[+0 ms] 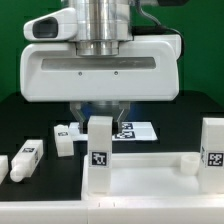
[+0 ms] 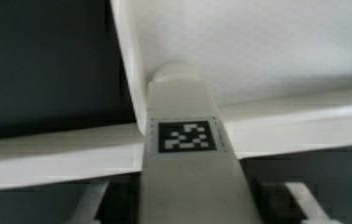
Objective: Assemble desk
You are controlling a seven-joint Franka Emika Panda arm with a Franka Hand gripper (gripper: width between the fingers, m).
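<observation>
The white desk tabletop (image 1: 150,185) lies at the front, with its rim (image 2: 57,152) also showing in the wrist view. A square white leg (image 1: 99,150) with a tag stands upright at the tabletop's corner on the exterior view's left. My gripper (image 1: 100,117) hangs straight above this leg (image 2: 191,120). In the wrist view my gripper (image 2: 196,203) straddles it, with the jaws closed on the leg's sides. A second tagged leg (image 1: 213,152) stands upright at the exterior view's right corner.
Three loose white legs (image 1: 28,155), (image 1: 4,166), (image 1: 65,141) lie on the black table on the exterior view's left. The marker board (image 1: 138,130) lies behind the gripper. A small white post (image 1: 188,162) rises from the tabletop near the leg on that view's right.
</observation>
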